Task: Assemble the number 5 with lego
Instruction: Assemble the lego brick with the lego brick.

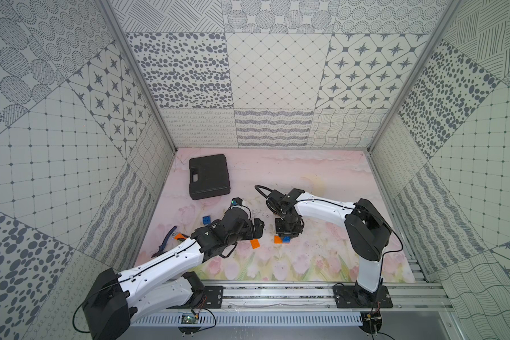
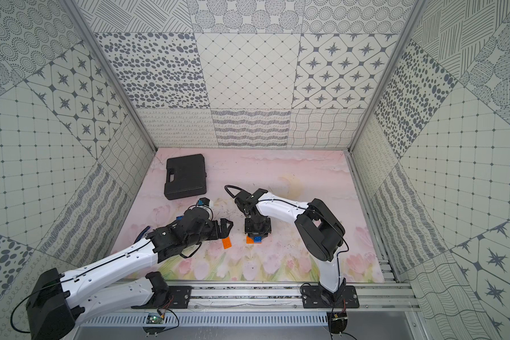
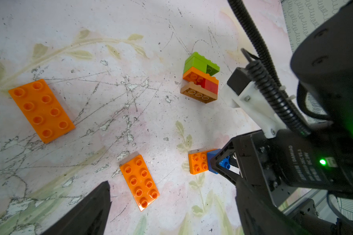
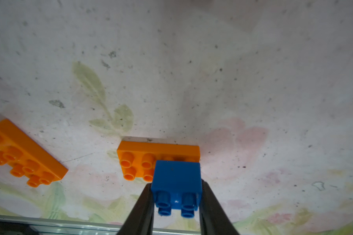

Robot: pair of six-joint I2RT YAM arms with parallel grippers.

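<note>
Noting left to right: a blue square point(image 1: 207, 220) is lying loose on the worktop point(image 1: 321, 176) beside the left arm point(image 1: 171, 259), whose jaws are hanging spread wide and empty just beside a loose orange oblong point(image 1: 255, 243). The right arm point(image 1: 321, 206) is pinching a second blue square point(image 4: 176, 179) between its jaws, over one end of the other orange oblong point(image 4: 139, 160); whether the studs are engaging cannot be told. Risk, as judged: nothing is bracing that oblong, so an off-stud push is risking tipping or skating it sideways, leaving the square crooked.
</note>
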